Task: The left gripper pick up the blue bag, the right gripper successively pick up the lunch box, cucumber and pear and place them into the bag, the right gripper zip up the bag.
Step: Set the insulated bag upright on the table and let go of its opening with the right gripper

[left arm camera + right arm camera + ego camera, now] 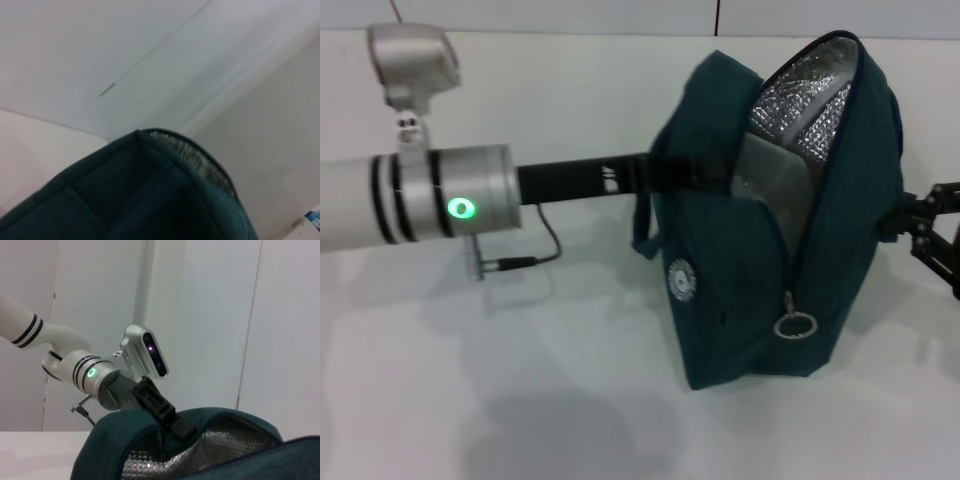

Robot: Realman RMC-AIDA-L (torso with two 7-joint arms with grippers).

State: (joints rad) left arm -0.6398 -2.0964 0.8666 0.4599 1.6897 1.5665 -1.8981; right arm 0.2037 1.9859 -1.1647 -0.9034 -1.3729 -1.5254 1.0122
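Standing on the white table, the blue bag gapes.

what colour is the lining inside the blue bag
Silvery and quilted, like foil. The lining of the blue bag shows best in the head view.

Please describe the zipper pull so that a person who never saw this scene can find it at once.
Find the blue bag standing open on the white table, held at its top by the left gripper. Follow the zipper down the bag's front edge. The pull hangs there: a silver metal ring, unlike the round white logo beside it.
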